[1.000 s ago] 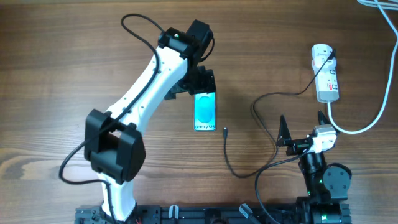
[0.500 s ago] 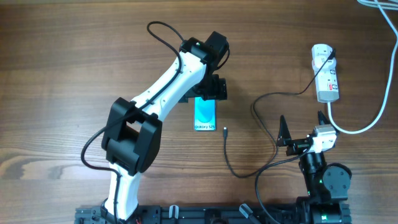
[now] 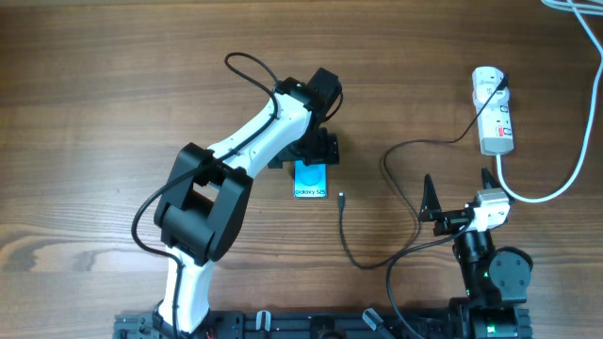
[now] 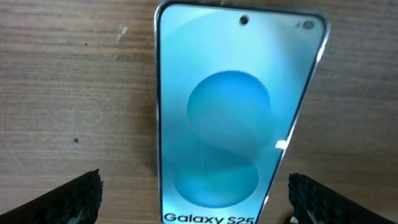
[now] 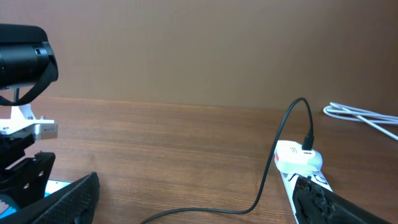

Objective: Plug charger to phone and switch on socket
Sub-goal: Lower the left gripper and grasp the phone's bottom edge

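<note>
The phone (image 3: pixel 311 181) lies flat on the wood table with its cyan screen up and its white text strip toward the near side; it fills the left wrist view (image 4: pixel 236 112). My left gripper (image 3: pixel 313 149) is open, over the phone's far end, with a finger on each side of it (image 4: pixel 196 199). The charger cable (image 3: pixel 415 146) runs from the white socket (image 3: pixel 494 111) at the right to its connector tip (image 3: pixel 340 198), which lies loose just right of the phone. My right gripper (image 3: pixel 459 193) is open and empty near the front right; its view shows the cable (image 5: pixel 273 174) and socket (image 5: pixel 301 160).
A thick white cord (image 3: pixel 565 179) loops from the socket toward the right edge and the far right corner. The robots' black cables trail near the front edge (image 3: pixel 391 273).
My left arm swung right, then settled down over the phone's far end, covering more of it. The right arm, cable and socket have not moved.
</note>
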Robot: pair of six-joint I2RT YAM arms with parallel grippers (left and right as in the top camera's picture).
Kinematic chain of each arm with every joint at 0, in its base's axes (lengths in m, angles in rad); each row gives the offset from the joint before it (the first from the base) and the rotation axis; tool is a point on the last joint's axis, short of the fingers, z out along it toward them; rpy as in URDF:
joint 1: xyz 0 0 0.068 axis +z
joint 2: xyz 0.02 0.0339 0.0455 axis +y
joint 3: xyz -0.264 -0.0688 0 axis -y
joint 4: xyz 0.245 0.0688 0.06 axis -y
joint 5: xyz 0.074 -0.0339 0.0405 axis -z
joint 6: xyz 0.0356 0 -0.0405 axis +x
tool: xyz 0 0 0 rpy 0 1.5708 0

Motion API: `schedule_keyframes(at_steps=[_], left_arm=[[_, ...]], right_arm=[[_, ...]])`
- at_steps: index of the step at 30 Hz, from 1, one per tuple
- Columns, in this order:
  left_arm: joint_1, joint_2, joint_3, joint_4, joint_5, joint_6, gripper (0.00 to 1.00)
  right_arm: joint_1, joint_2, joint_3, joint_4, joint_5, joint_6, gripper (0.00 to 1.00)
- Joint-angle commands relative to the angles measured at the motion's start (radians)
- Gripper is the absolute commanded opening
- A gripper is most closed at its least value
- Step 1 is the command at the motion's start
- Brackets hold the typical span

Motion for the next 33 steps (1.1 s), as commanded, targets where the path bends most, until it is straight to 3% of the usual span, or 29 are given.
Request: schedule_keyframes(at_steps=[1,33], left_arm=[[-0.011,0.013,-0.007,0.028,0.004,-0.016,1.00],[-0.032,0.013,-0.119,0.165,-0.058,-0.048,1.00]], right_arm=[[0.004,-0.008,-0.001,0.002,0.014,-0.005,1.00],[0.004,-0.008,-0.001,0.002,0.014,-0.005,1.00]])
